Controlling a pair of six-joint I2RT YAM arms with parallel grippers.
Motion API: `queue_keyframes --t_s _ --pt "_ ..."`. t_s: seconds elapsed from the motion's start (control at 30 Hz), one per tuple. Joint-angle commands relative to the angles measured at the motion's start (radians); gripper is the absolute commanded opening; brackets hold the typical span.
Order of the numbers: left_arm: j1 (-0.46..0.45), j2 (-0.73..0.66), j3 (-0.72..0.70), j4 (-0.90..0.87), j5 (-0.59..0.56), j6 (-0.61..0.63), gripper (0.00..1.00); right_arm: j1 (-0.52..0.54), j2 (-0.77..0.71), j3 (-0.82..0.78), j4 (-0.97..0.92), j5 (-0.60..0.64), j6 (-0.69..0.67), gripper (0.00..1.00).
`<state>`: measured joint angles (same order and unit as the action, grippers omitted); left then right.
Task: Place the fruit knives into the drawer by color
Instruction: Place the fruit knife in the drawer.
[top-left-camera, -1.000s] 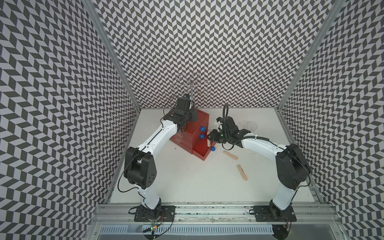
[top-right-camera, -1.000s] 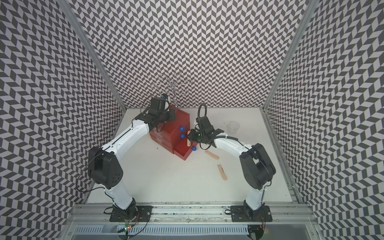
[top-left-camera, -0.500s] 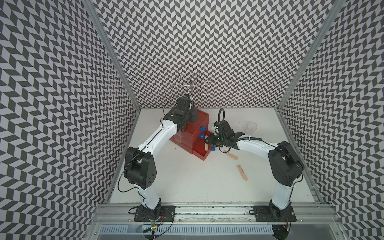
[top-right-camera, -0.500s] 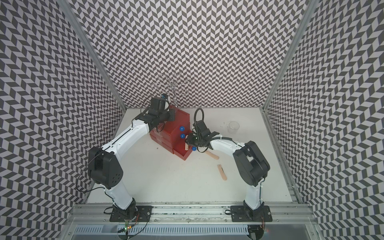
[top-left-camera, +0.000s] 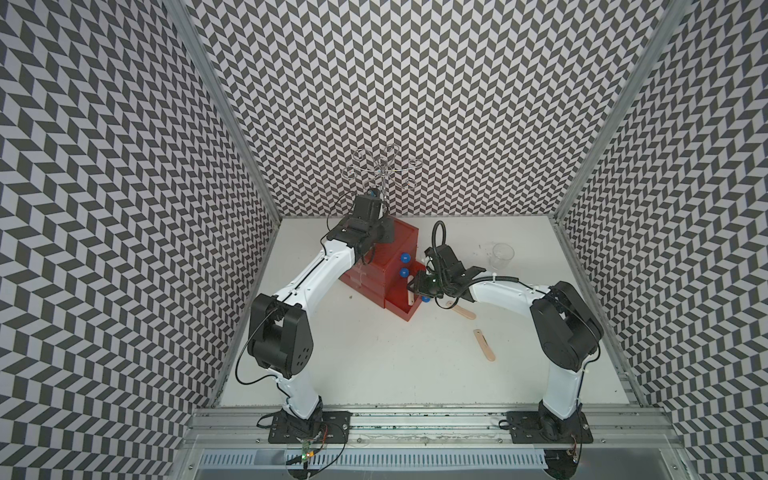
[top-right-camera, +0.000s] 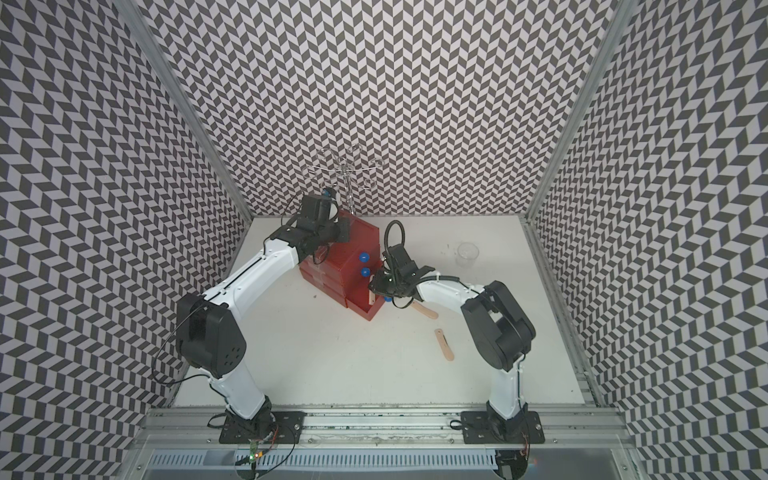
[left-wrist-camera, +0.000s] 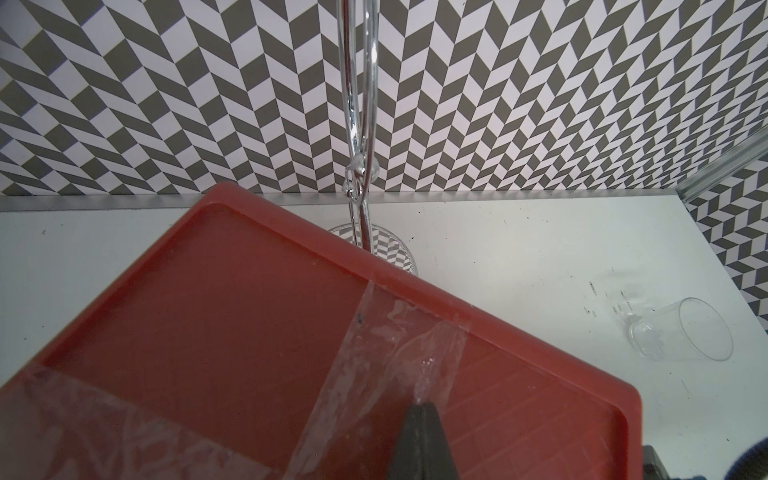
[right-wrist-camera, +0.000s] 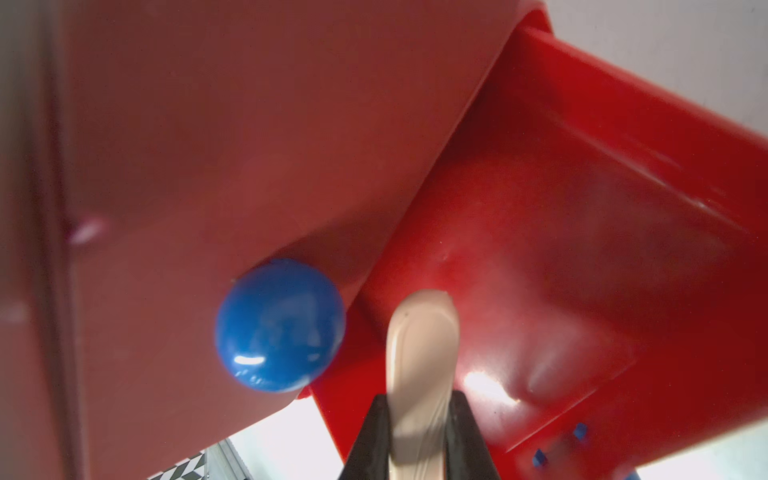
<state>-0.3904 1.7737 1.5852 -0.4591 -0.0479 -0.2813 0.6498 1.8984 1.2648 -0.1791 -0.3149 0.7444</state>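
Right hand (right-wrist-camera: 419, 399) grasps a peach knife (right-wrist-camera: 422, 340) over the open drawer (right-wrist-camera: 582, 187) on a white table (top-left-camera: 374, 353), chevron walls (top-left-camera: 415, 83) around.

You lose the near end of the peach-pink plastic knife (right-wrist-camera: 422, 357) at the right wrist picture's edge; the round blue knob (right-wrist-camera: 280, 326) looks blurred.
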Motion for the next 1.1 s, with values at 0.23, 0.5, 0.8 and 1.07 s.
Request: queue_keyframes --t_s 0.23,0.5,0.8,1.07 --pt "0.001 0.107 -0.076 -0.274 -0.006 0.002 0.00 0.007 0.025 -0.003 0.024 0.001 -0.006 0.25" --pt "0.001 0.107 -0.076 -0.274 -0.008 0.003 0.00 0.006 0.022 0.023 0.006 -0.001 -0.027 0.36" --pt "0.001 0.110 -0.076 -0.273 -0.009 0.003 0.00 0.006 -0.040 0.056 0.000 -0.039 -0.134 0.36" --pt "0.001 0.109 -0.076 -0.273 -0.011 0.001 0.00 0.005 -0.141 0.140 -0.211 0.061 -0.335 0.37"
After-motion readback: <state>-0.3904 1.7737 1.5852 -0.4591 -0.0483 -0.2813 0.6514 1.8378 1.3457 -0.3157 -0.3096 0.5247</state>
